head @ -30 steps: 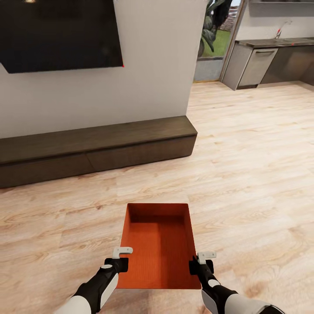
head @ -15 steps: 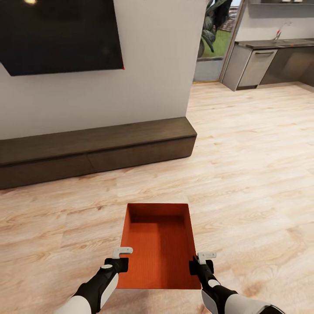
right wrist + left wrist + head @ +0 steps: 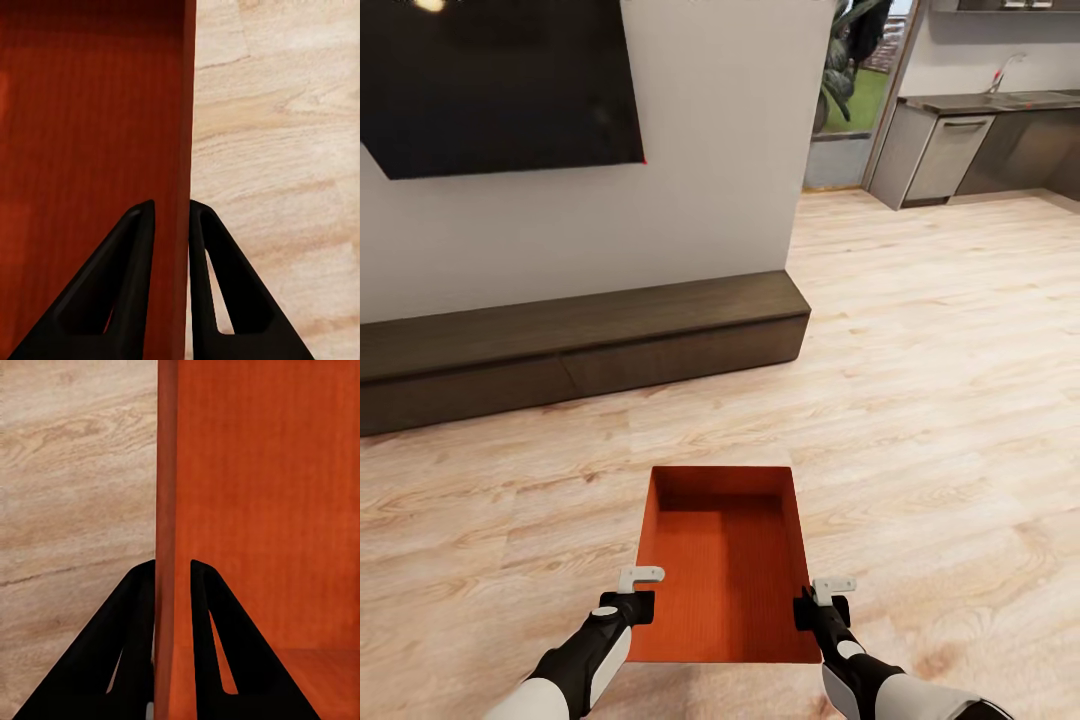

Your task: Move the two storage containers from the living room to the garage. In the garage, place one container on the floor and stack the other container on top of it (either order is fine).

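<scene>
Light wood-plank flooring (image 3: 920, 400), low dark-brown cabinet (image 3: 580, 345) far left under black TV screen (image 3: 500, 85). Orange-red rectangular topless bin (image 3: 725, 560) carried near, centre. Left end effector (image 3: 172, 577) pinches its left wall; right end effector (image 3: 171, 217) pinches right wall. Advice: keep both grips level and evenly spaced while driving.
</scene>
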Controlling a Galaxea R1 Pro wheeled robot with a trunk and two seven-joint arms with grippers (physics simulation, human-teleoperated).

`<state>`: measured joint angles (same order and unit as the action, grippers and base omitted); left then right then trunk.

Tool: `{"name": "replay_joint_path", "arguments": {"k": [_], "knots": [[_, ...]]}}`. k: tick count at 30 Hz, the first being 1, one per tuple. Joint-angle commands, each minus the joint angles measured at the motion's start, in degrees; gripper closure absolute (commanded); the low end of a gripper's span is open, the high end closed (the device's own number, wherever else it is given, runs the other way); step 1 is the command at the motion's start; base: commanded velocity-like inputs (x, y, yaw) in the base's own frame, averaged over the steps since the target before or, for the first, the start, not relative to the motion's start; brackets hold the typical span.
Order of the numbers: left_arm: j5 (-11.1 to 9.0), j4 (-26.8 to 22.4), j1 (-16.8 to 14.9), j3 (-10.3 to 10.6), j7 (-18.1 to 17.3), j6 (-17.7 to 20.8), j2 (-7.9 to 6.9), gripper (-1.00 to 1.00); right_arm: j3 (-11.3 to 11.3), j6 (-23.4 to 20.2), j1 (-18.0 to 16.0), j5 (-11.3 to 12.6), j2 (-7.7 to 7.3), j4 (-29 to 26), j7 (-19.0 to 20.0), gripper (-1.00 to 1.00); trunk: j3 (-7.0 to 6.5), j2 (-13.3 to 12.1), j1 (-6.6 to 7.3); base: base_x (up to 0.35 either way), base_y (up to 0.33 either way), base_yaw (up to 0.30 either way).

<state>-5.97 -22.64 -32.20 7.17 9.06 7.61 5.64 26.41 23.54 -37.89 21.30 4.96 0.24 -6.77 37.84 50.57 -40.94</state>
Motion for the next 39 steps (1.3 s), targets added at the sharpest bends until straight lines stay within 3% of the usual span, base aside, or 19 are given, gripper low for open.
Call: {"name": "replay_joint_path", "arguments": {"k": [1, 14, 25, 39], "knots": [[0.0, 0.0, 0.0, 0.1, 0.9, 0.4, -0.01, 1.00, -2.0, 0.2, -0.1, 0.3, 0.05, -0.1, -0.2, 1.00, -0.15, -0.4, 0.22, 0.000, 0.000, 0.000], [0.0, -0.2, 0.0, 0.1, 0.9, 0.4, 0.00, 1.00, -2.0, 0.2, 0.0, 0.3, 0.05, -0.1, -0.2, 1.00, -2.48, -5.6, 3.08, 0.000, 0.000, 0.000], [0.0, -0.4, 0.0, 0.1, 0.8, 0.4, -0.01, 1.00, -2.0, 0.3, 0.0, 0.3, 0.05, -0.1, -0.2, 1.00, -2.54, -5.6, 3.08, 0.000, 0.000, 0.000], [0.0, -0.4, 0.0, 0.1, 0.8, 0.4, -0.01, 1.00, -2.0, 0.4, -0.1, 0.3, 0.05, -0.1, -0.2, 1.00, -3.74, -5.6, 3.08, 0.000, 0.000, 0.000]]}}
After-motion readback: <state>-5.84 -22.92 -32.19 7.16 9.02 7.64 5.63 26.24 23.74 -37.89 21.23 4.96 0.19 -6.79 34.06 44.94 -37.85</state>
